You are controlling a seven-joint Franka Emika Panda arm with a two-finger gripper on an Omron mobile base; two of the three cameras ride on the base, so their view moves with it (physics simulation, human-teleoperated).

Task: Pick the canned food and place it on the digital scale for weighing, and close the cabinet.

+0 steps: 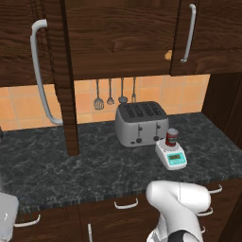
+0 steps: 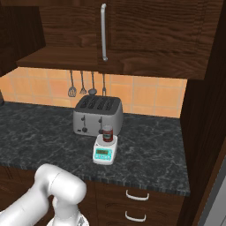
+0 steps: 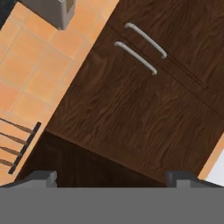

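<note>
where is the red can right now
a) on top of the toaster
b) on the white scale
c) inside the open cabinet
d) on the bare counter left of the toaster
b, the canned food stands upright on the digital scale, just in front of the toaster on the counter; the right base view shows the same.

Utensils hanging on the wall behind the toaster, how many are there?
4, hung in a row on the tiled wall above the toaster: a slotted spatula at the left, then a spoon, a ladle and a fork.
</note>
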